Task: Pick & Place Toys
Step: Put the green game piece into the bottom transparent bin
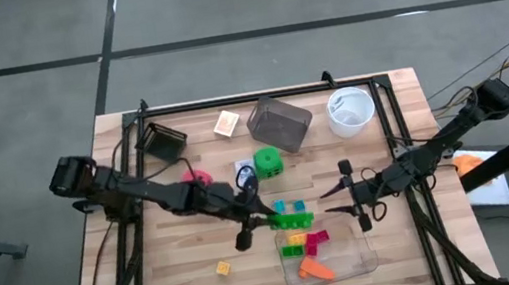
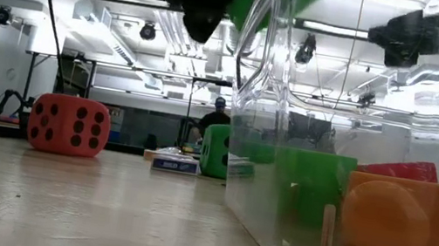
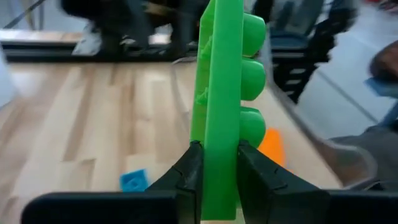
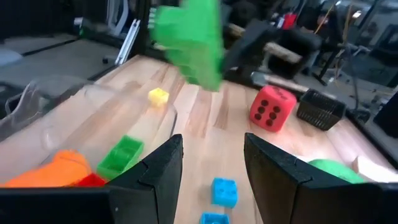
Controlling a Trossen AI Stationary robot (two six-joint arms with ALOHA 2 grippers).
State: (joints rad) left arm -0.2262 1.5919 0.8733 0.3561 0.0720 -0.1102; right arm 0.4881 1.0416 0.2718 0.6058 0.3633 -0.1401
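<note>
Several bricks lie in tray (image 1: 354, 267); left gripper (image 3: 214, 171) clamps green brick (image 1: 294, 219) at its rim, right gripper (image 4: 211, 165) apart beside it; dice, scattered bricks remain.

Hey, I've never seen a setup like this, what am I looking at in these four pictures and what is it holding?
Two robot arms work at a wooden table. One picture looks straight down, one looks level across the tabletop, and two come from cameras on the wrists. The left gripper has its fingers shut on a long green brick, at the edge of a clear tray that already has bricks in it. The right gripper waits open beside the tray, holding nothing. Also on the table: a red die, a green die, blue bricks and a yellow brick.
</note>
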